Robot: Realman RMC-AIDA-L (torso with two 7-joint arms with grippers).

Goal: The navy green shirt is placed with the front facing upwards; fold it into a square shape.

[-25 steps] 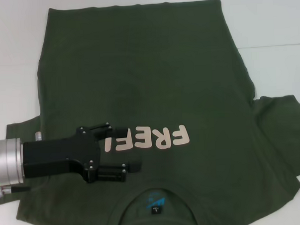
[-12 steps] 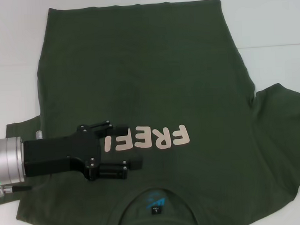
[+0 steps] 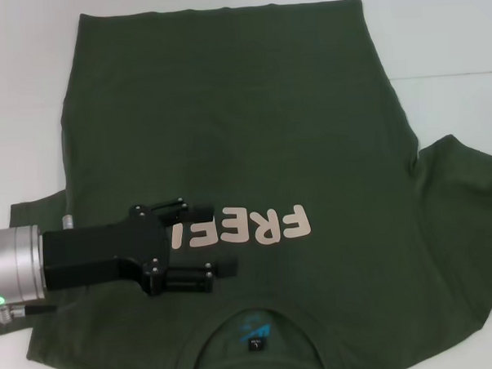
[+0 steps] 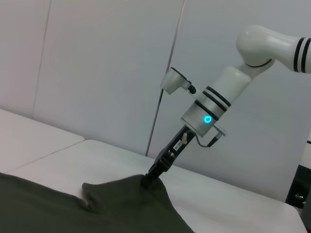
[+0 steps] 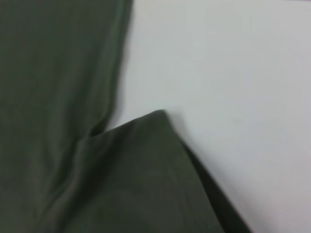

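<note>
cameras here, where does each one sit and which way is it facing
Head view: on the robot's head, looking down at the navy green shirt on the white table; the left gripper shows, open above the chest letters.
Left wrist view: on the left arm, facing across the table at the right gripper, pinching a sleeve.
Right wrist view: on the right arm, looking down at that sleeve; no fingers show.
All three views share the shirt and table.

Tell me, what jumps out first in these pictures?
A big dark green shirt spread flat on a white table, its pale "FREE" lettering on the chest. The left gripper, black with open fingers, is over the shirt beside the letters. In the left wrist view, the right gripper pinches the shirt's sleeve at the table's far side.
</note>
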